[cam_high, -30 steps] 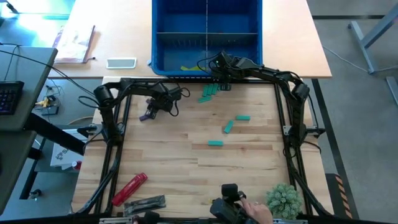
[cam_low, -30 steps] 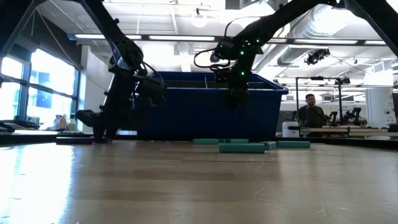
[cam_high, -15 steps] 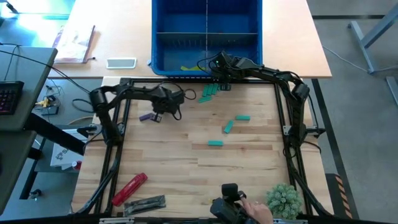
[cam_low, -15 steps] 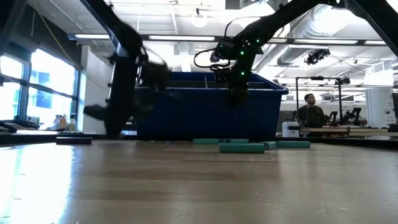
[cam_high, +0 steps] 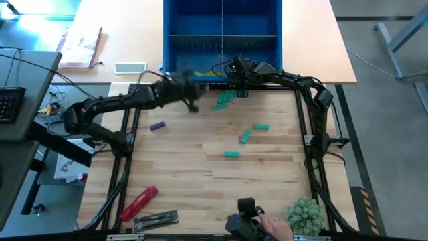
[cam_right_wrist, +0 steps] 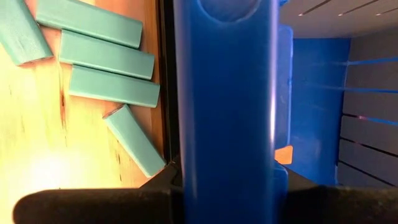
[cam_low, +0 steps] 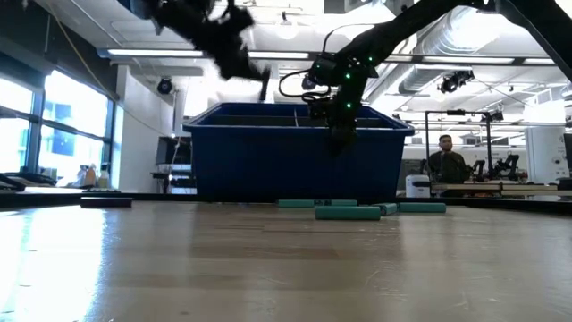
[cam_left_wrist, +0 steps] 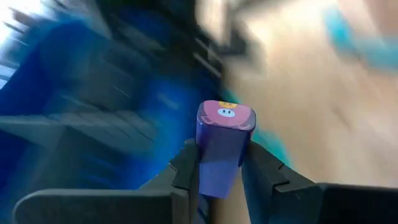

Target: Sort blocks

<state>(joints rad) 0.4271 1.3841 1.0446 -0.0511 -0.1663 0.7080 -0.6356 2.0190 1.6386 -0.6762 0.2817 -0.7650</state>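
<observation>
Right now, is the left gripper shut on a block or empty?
Shut on a block. In the left wrist view the left gripper has a purple block clamped upright between its fingers, near the blue bin.

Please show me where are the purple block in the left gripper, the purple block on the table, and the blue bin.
purple block in left gripper (cam_left_wrist: 221, 149): left wrist view, front face.
purple block on table (cam_high: 157, 125): high view, its middle.
blue bin (cam_low: 295, 165): low view, front wall.

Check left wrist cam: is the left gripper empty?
No: the left gripper is clamped on a purple block standing upright between its fingers.
</observation>
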